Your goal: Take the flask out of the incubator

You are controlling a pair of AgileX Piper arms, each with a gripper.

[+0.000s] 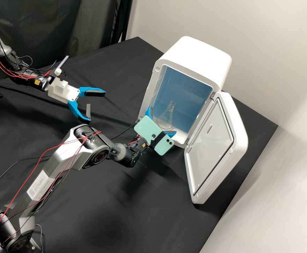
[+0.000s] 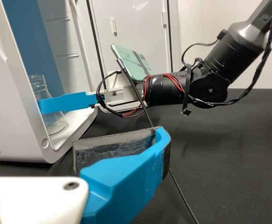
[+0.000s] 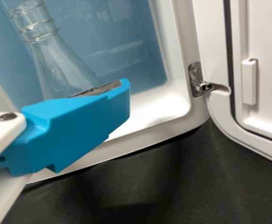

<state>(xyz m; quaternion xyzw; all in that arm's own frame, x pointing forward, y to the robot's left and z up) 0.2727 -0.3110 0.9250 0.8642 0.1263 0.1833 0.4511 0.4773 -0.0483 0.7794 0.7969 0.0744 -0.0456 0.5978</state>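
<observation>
Now: right end effector (image 1: 159, 123), fingers apart, sits at the mouth of the incubator (image 1: 195, 59). The flask (image 1: 167, 114) stands upright on its floor, apparently empty, with nothing else inside. Best to straddle the glass evenly, close gently, and withdraw straight, clear of the door (image 1: 216, 147). Left end effector (image 1: 86, 102) is spread, well apart.

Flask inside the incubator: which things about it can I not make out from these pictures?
Flask base: in the high view, the right gripper and its green phone hide part.
Flask mouth: the right wrist view's edge cuts it off.
Contact: a blue finger overlaps the glass there; touching or not is unclear.
Flask body: in the left wrist view, a blue finger crosses it.
</observation>
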